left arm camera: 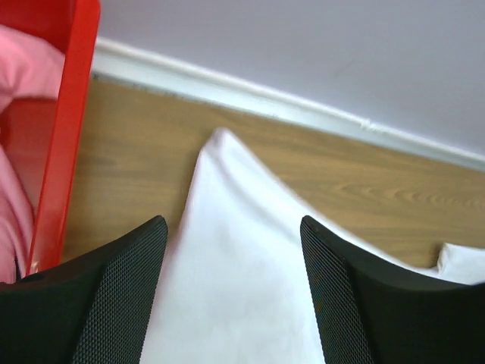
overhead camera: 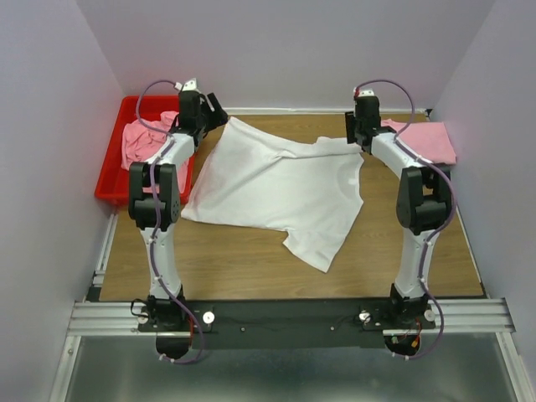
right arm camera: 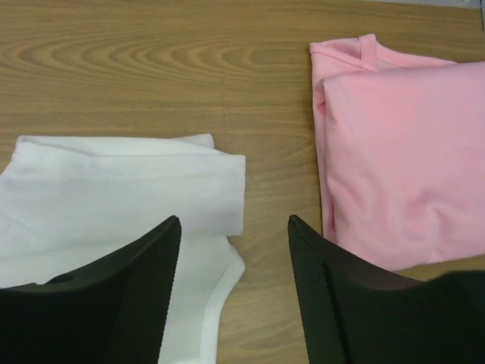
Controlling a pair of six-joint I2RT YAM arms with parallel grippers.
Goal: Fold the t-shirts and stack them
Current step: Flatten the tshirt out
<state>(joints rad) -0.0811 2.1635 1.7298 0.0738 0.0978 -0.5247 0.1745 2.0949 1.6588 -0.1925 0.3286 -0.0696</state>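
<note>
Now: white t-shirt (overhead camera: 276, 188) lies open and unfolded across the middle of the wooden table (overhead camera: 251, 268). It sits skewed, with one sleeve toward the near edge and the other toward the far right. The cloth is mostly flat, with a few soft creases.

Left gripper (left arm camera: 233, 224) is over the shirt's far-left corner, close to the back wall (left arm camera: 303, 45). Its fingers are spread wide and nothing is pinched between them. The pointed corner of white cloth runs up through the gap. Cannot tell whether the fingers touch the fabric.

Red bin (overhead camera: 113, 180) stands just beside that gripper, at the table's left edge. A heap of pink clothes (overhead camera: 138, 138) is inside it.

Right gripper (right arm camera: 233, 220) is over the far sleeve, fingers likewise spread and empty. The sleeve's hemmed end lies below and between them, doubled over on itself.

Folded pink t-shirt (right arm camera: 402, 152) rests on the table's far-right corner. It is near the sleeve but apart from it, with bare wood between.
</note>
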